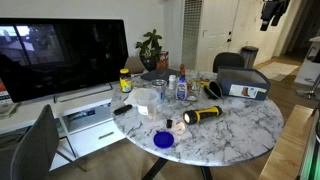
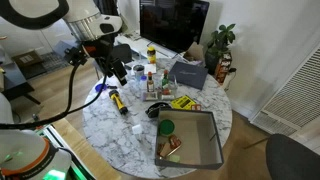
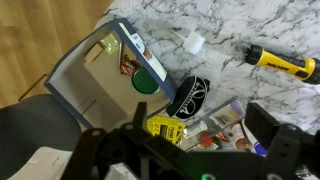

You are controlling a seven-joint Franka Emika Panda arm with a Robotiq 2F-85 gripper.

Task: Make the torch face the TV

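Observation:
The torch (image 1: 203,116) is yellow with black ends and lies on its side on the round marble table (image 1: 240,135). It also shows in an exterior view (image 2: 116,100) and at the upper right of the wrist view (image 3: 280,62). The TV (image 1: 60,55) is a large black screen on a low white stand beside the table, and it also shows at the back of an exterior view (image 2: 175,22). My gripper (image 2: 117,68) hangs high above the table and clear of the torch. In the wrist view the gripper (image 3: 190,150) is open and empty.
A grey bin (image 2: 190,140) with a green lid (image 3: 147,82) and small items stands on the table. Bottles and jars (image 1: 170,85) cluster mid-table, with a blue lid (image 1: 163,139) near the edge. A plant (image 1: 150,45) stands beside the TV and chairs ring the table.

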